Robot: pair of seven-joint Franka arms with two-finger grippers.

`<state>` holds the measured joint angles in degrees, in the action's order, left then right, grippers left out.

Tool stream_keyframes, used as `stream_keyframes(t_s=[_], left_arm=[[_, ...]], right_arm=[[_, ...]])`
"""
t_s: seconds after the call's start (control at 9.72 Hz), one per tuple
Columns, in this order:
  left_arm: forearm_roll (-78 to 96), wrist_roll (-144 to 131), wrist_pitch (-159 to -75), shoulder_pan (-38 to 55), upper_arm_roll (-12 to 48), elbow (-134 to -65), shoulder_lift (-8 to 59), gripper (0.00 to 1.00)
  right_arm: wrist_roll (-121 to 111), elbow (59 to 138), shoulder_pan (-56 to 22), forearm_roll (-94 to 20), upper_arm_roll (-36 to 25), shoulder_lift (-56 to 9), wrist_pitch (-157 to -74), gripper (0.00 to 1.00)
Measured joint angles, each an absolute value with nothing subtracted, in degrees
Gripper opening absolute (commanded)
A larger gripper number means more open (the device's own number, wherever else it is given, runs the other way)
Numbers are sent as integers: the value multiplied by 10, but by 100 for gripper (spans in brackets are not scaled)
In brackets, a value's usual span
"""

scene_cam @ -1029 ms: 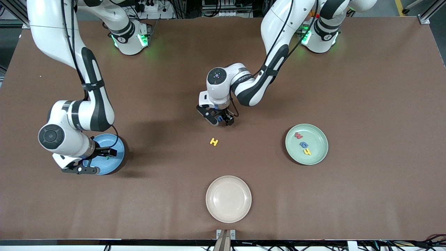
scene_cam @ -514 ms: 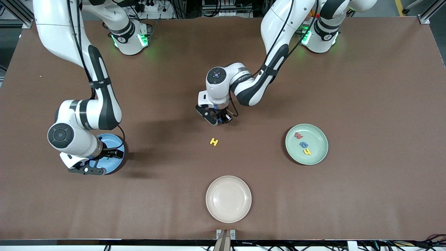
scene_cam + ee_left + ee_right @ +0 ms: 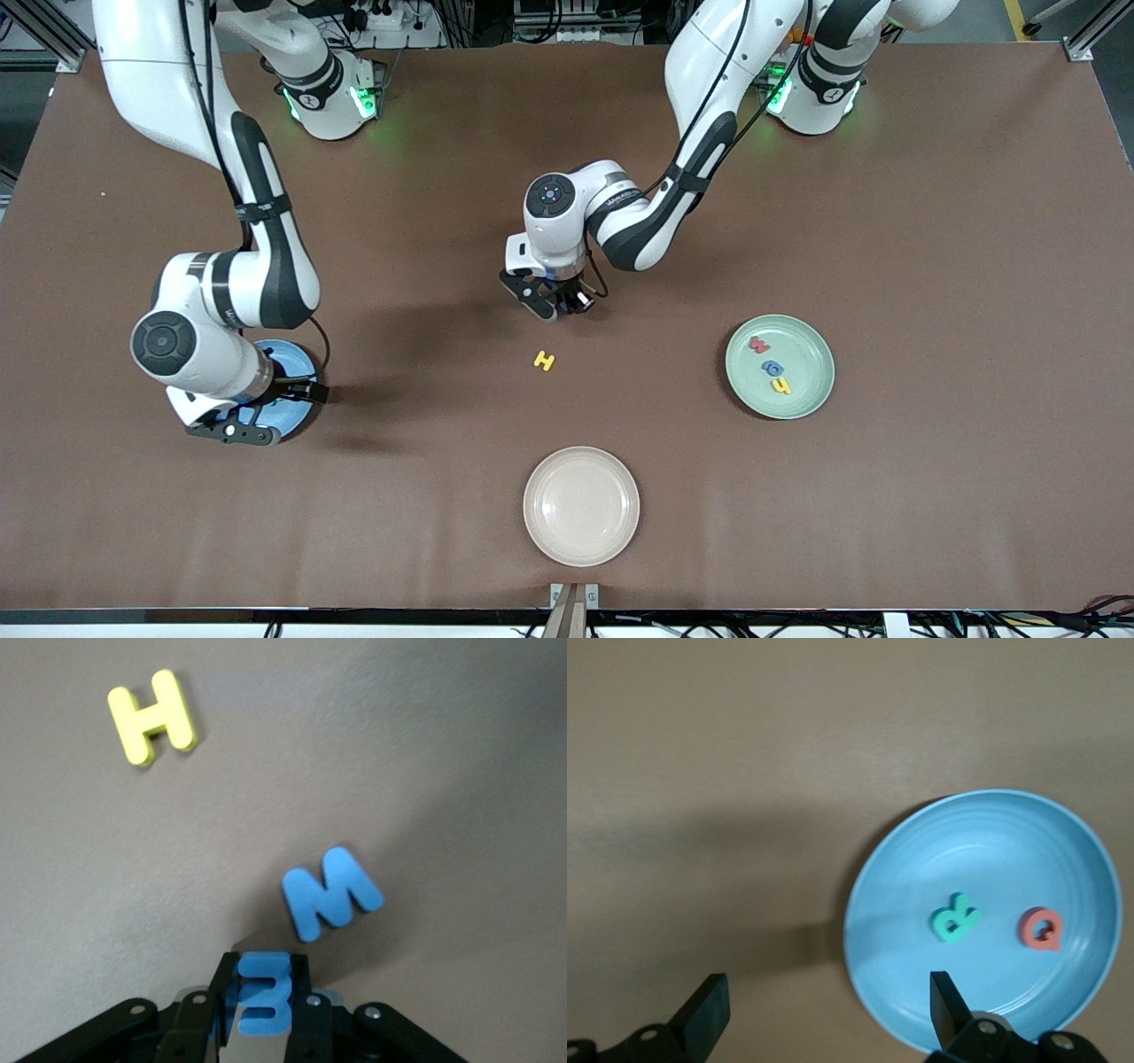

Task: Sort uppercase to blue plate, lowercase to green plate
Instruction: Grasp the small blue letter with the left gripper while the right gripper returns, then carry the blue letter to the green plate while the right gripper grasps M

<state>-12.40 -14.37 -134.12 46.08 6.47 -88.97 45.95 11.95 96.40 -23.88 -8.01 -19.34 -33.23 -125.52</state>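
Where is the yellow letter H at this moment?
The yellow H lies on the bare table near its middle, between the left gripper and the beige plate, nearer to the front camera than that gripper.

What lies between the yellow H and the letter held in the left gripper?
In the left wrist view, only bare table lies between the yellow H and the blue letter in the left gripper; a second blue letter lies beside that stretch.
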Motion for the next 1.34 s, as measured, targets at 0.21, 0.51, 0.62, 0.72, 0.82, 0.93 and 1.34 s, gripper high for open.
stream_keyframes(t_s=[0.21,0.51,0.62,0.72,0.82,0.93,1.34], left_arm=[[-124,-144,-1297,444,63,-886,453,8],[-119,-115,-1195,387,62,-883,411,6],[-118,-82,-1168,361,61,-883,396,6],[-118,-48,-1142,328,59,-883,383,6],[-118,-8,-1120,292,58,-884,372,7],[-118,35,-1107,258,58,-887,363,7],[-118,137,-1107,145,57,-925,349,7]], right_arm=[[167,964,-266,-81,-192,-333,-1255,100],[272,964,-323,-100,-190,-338,-1255,100],[306,963,-350,-116,-189,-342,-1257,100],[338,963,-376,-129,-188,-347,-1259,100],[369,960,-401,-136,-187,-351,-1260,100],[402,956,-424,-141,-186,-355,-1260,100],[472,946,-463,-145,-126,-388,-1304,100]])
